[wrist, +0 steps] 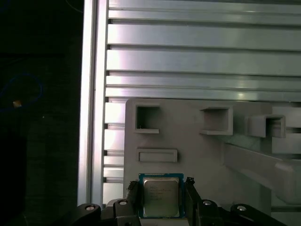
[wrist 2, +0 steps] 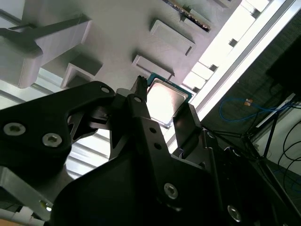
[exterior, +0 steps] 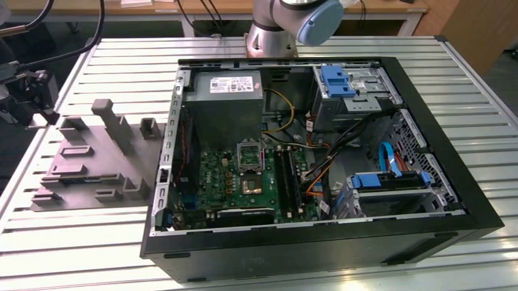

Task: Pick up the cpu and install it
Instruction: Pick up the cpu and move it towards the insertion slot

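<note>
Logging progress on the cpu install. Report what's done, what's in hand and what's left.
Done: the cpu is picked up, in both wrist views. In hand: the cpu, gripped between the fingers. Left: the carrying over and the whole install, since the cpu is far from the motherboard socket in the open computer case.

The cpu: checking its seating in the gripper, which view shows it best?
First wrist view: the cpu shows face-on, held between the gripper's fingers. The second wrist view shows it obliquely, partly behind the gripper. In the exterior view it is too small to tell.
</note>
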Tool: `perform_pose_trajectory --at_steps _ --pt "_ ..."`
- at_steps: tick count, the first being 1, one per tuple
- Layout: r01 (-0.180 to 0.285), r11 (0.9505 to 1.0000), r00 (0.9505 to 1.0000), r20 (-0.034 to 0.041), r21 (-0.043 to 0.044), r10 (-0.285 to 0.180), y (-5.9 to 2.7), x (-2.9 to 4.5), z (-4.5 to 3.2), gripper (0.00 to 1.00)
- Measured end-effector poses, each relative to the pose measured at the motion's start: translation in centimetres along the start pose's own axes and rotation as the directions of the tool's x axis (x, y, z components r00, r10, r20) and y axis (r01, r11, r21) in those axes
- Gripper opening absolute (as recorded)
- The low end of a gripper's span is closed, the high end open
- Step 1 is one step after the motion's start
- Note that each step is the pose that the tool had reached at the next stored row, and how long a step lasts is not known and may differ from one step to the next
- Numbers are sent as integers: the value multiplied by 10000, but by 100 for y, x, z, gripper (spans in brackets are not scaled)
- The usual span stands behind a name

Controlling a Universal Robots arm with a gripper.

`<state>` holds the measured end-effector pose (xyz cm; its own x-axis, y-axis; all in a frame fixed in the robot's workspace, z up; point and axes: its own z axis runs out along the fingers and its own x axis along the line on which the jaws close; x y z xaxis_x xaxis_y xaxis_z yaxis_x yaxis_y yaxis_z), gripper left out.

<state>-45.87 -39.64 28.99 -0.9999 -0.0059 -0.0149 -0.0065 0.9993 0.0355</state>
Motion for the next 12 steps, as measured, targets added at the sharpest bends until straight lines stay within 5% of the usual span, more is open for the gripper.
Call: perform_pose_trajectory --at_steps 12 --pt "0 10000 10000 0 0 0 3 -1 -85 47"
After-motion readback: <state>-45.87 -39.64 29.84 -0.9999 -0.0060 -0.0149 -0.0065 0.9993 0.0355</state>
